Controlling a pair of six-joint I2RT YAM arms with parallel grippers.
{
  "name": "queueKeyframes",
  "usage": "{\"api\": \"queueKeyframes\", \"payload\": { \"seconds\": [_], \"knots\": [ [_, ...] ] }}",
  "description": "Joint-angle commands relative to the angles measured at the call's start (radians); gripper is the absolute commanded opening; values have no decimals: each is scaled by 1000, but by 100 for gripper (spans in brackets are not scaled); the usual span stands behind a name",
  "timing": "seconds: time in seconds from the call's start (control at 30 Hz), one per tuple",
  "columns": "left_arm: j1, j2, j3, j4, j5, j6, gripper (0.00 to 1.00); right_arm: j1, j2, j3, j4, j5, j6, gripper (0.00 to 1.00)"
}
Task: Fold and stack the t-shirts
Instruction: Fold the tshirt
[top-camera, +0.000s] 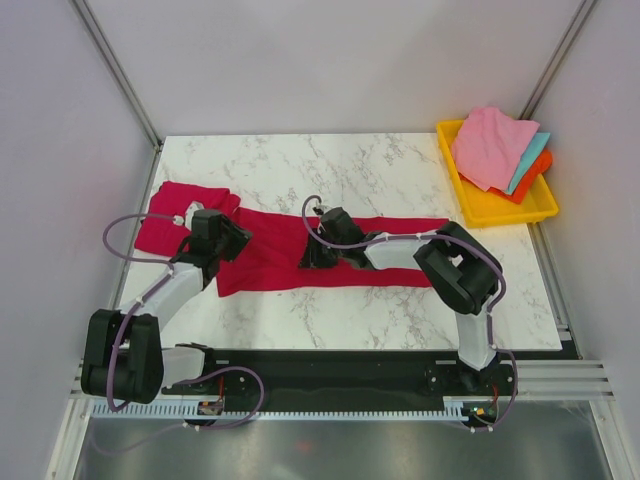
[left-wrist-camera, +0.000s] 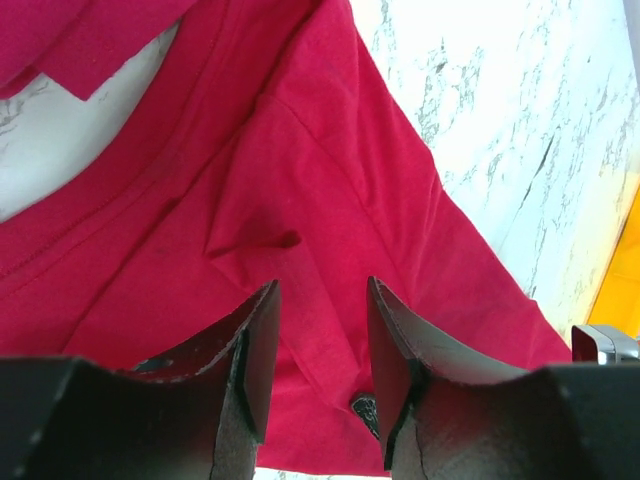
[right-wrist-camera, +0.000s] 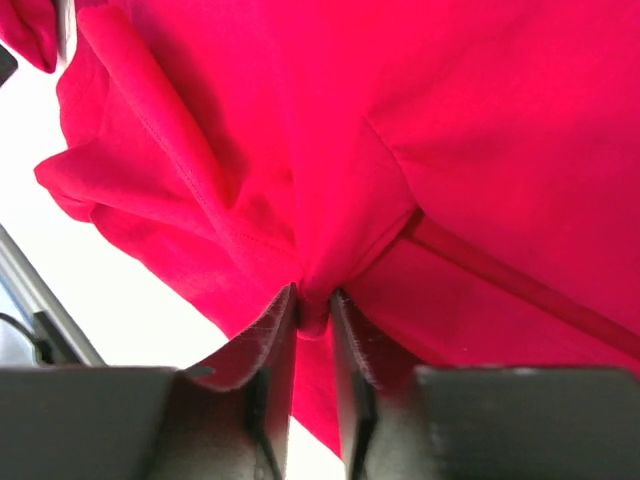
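Right fingers (right-wrist-camera: 268, 350) are pinched tight on a raised fold of the red t-shirt (right-wrist-camera: 450, 150), and the cloth bunches just ahead of their tips. Left fingers (left-wrist-camera: 250, 350) stand apart with nothing clamped between them, hovering over red cloth that lies spread on the marble bench (top-camera: 400, 170) beneath and ahead of both. The shirt looks light, limp and creasing; from one pinch it would likely sag and drag. Hems, shoulder seams or corners should hold better, one for each side, lifted together.

White arm links (top-camera: 172, 288), black joints (top-camera: 120, 350), lilac cables (top-camera: 108, 232), dark tool fingers (left-wrist-camera: 250, 350)
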Motion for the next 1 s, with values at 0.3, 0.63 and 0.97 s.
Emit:
{"api": "queueKeyframes", "payload": {
  "seconds": [0.3, 0.63, 0.97],
  "knots": [
    [3, 40, 2, -18, -2, 24, 36, -53, -56, 0, 18, -52, 18, 0],
    [3, 75, 16, -21, -12, 73, 27, -102, -27, -13, 91, -140, 33, 0],
    [17, 132, 27, -46, 18, 61, 28, -110, -23, -17, 99, -150, 30, 0]
  ]
}}
